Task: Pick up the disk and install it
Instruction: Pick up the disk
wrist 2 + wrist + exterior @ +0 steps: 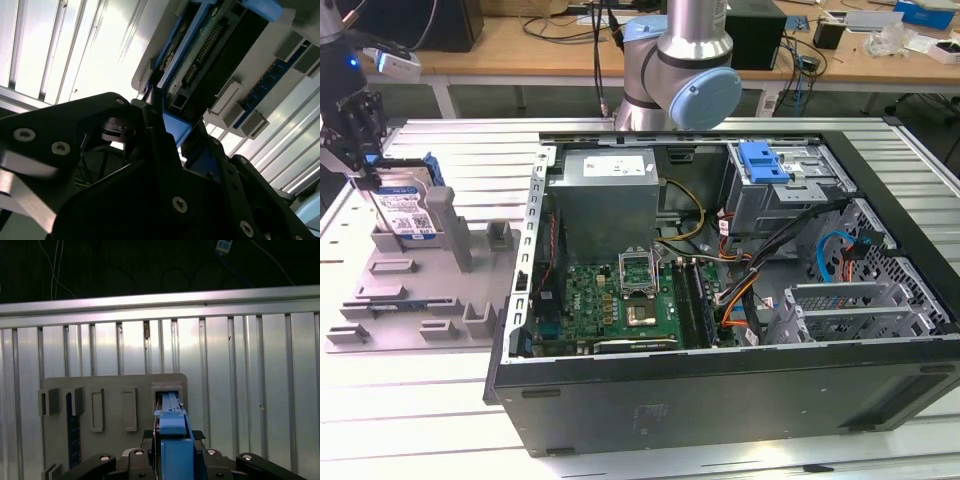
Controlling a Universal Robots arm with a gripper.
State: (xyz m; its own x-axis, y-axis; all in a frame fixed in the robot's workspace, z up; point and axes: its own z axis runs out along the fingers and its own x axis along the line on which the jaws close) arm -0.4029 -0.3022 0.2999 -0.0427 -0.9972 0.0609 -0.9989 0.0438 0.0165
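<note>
Finding, exterior view: the tool sits at the top edge of the disk, which stands on edge in a slot of the grey fixture. The fixture lies on the slatted surface, to the exterior view's left of the open computer case. The label faces the camera.

First wrist view: the disk's blue frame is seen edge-on between the black fingers. Its long axis runs straight from the tool down into the slot, upright.

Second wrist view: the connector side and one finger against the blue frame. The tool appears closed on the frame.
</note>
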